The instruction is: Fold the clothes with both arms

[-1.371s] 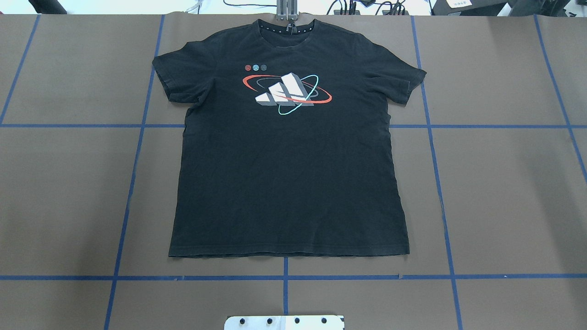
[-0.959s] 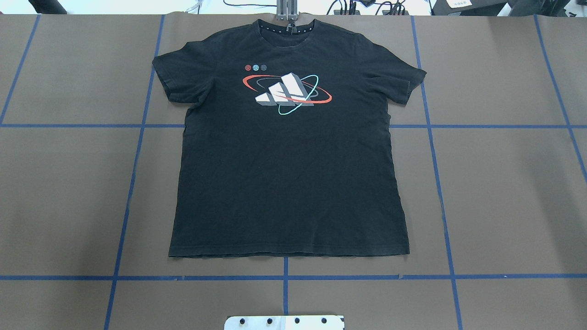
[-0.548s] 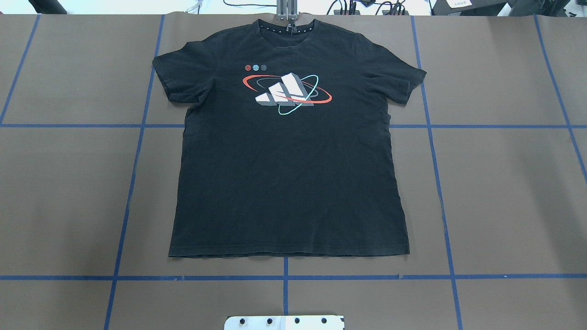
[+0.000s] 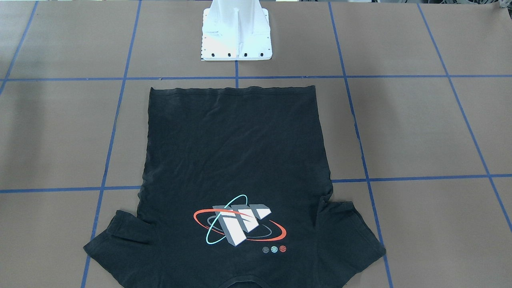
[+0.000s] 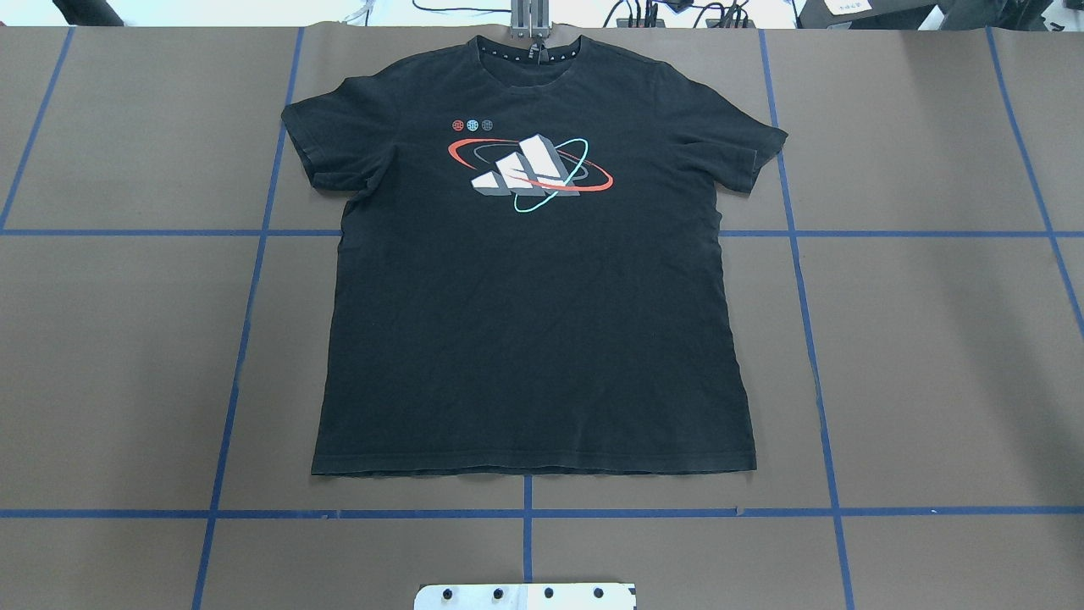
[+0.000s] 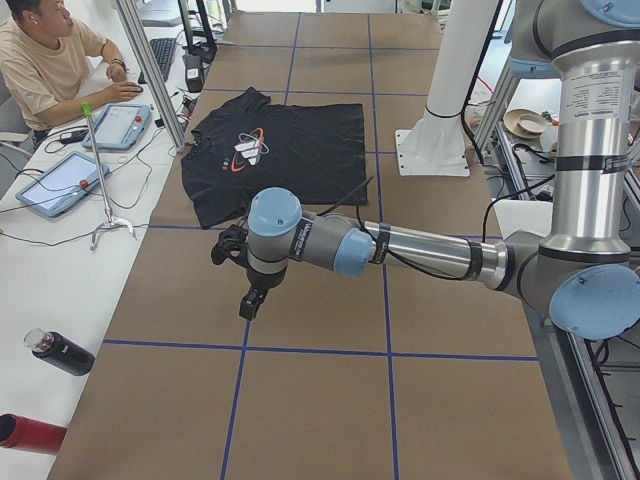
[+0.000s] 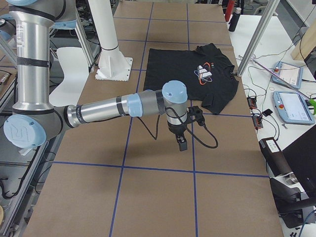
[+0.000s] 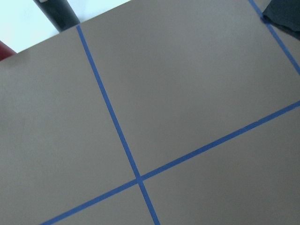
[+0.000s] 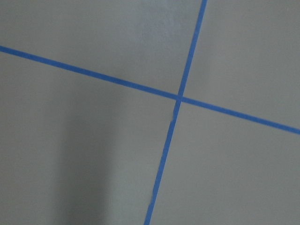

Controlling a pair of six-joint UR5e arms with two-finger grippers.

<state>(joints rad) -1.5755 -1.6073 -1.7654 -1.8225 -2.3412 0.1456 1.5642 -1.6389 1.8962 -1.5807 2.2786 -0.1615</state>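
Left gripper (image 6: 247,303) over bare table (image 5: 931,339), left of T-shirt (image 5: 525,339); spread or pressed, cannot tell. Right gripper (image 7: 182,143) right of it, likewise unclear. T-shirt flat at table middle, print up, collar far.

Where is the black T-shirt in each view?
Front-facing: T-shirt lower centre, collar bottom.
Overhead: T-shirt centre, collar top.
Exterior left: T-shirt upper centre-left.
Exterior right: T-shirt upper centre-right.
Left wrist: T-shirt edge, top-right corner.
Right wrist: not in it.
Landmark: white pedestal base near hem.
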